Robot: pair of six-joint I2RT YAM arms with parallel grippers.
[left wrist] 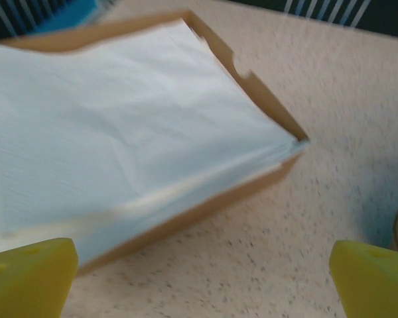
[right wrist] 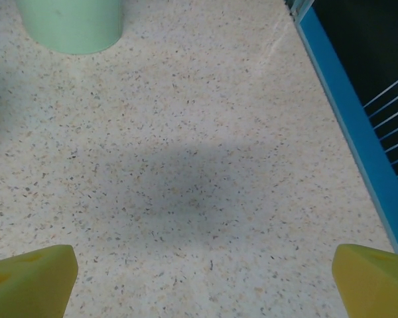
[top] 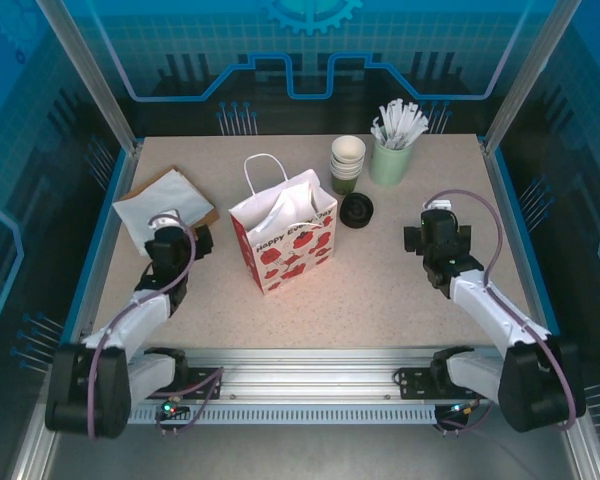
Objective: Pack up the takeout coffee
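A black cup lid lies flat on the table (top: pixel 400 300) just right of the paper bag (top: pixel 283 238). Right gripper (right wrist: pixel 199 278) is spread wide and empty, as is the left gripper (left wrist: pixel 199 278) by the napkins (left wrist: pixel 119 132). We judge we're pre-grasp: next the right arm should reach the cup.

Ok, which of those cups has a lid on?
None of them; the black lid lies loose beside the red-and-white gift bag. The nested cups stand open; the pale green cup holds white sticks.
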